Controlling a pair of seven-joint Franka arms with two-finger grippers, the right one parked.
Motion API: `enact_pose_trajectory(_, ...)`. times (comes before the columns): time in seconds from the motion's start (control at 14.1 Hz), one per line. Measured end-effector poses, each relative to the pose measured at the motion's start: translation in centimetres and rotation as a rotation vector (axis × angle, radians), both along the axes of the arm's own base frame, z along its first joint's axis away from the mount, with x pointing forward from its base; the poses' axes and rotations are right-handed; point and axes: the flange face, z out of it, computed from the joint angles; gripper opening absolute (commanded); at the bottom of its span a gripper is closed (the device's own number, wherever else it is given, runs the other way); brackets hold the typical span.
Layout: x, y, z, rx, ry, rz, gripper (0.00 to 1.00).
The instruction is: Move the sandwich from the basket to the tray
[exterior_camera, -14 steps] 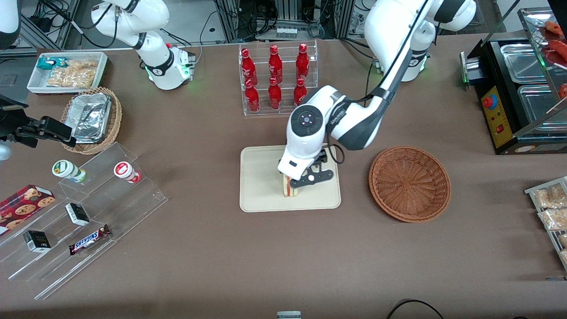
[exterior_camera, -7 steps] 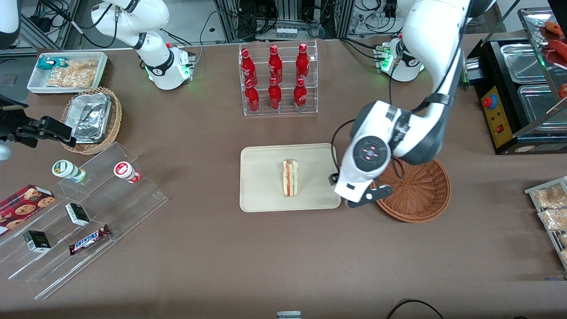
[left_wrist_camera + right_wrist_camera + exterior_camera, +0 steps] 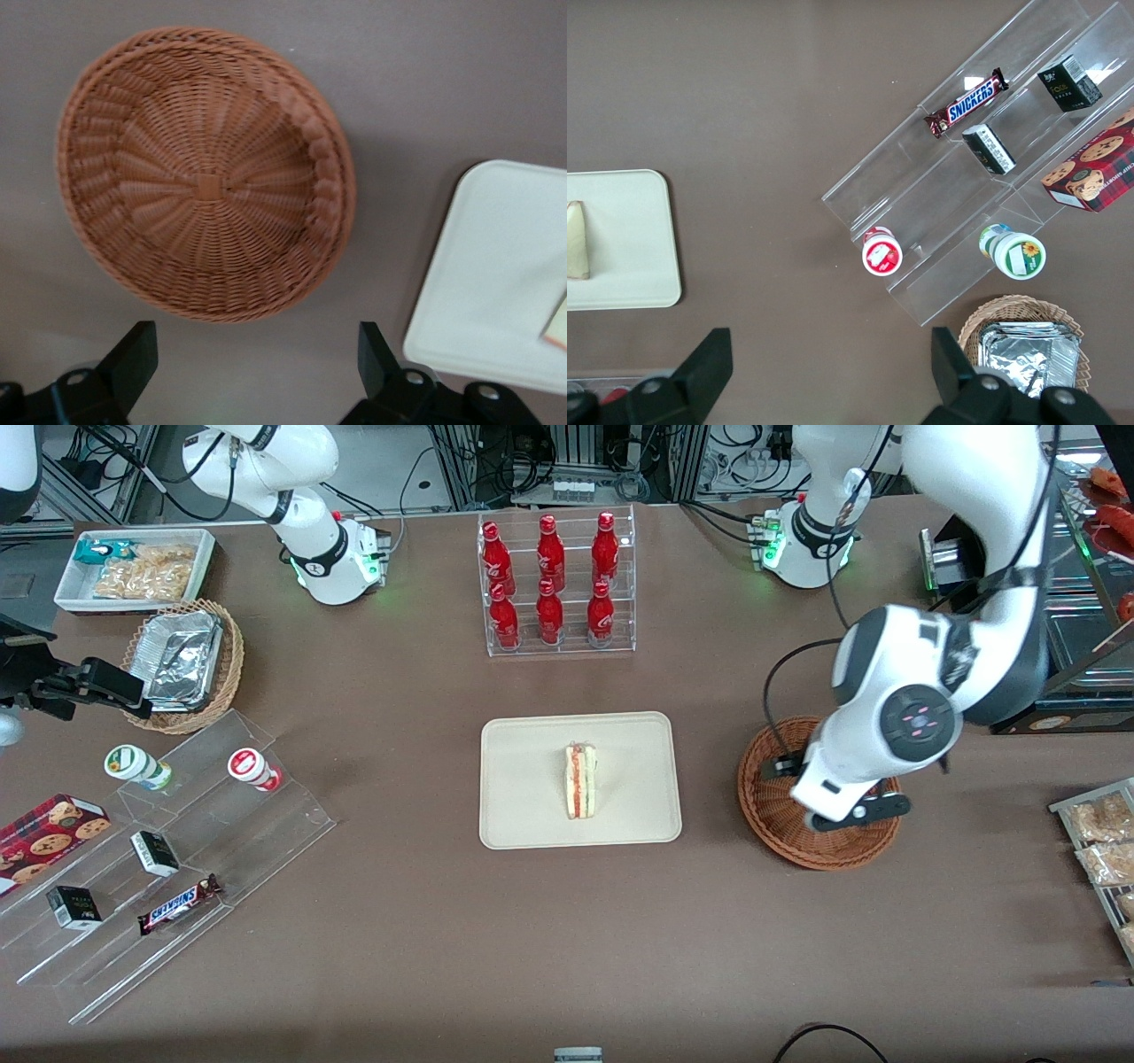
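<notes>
One sandwich [image 3: 580, 781] rests near the middle of the tray [image 3: 518, 815], standing on an edge with its red-orange and green filling turned up toward the front camera and pale bread on either side, so by the look of things the placing itself is done. It looks light and soft: the bread would likely dent under a hard squeeze and the layers could slide apart, so the safest hold would be a gentle pinch across the two flat bread faces, low on the wedge, rather than on the filling edge. The basket [image 3: 780, 834] sits on the brown table [image 3: 567, 939] just beside the tray, toward the working arm's end, and it holds nothing. The gripper [image 3: 858, 812] hangs above the basket; its fingers [image 3: 133, 359] are spread wide apart and hold nothing. The front view gives the whole layout, with sandwich, tray and basket in a row and the arm reaching over the basket, but the arm covers part of the basket's inside there. The left wrist view looks straight down between the spread fingers, shows the bare woven bottom of the basket in full, and catches only a rounded corner of the tray with a sliver of the sandwich. The right wrist view shows one end of the tray and a plain bread face of the sandwich, but not the empty basket.
</notes>
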Motion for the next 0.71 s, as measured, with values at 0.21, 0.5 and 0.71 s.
enact_pose_trajectory(0.21, -2.7, 3.4, 3.0, -0.035, 0.002, -0.109, 1.0)
enact_pose_trajectory(0.5, -5.2, 8.6, 7.0, -0.077, 0.017, -0.218, 1.0)
enact_pose_trajectory(0.71, -6.3, 11.0, 10.4, -0.09, -0.003, -0.251, 1.0)
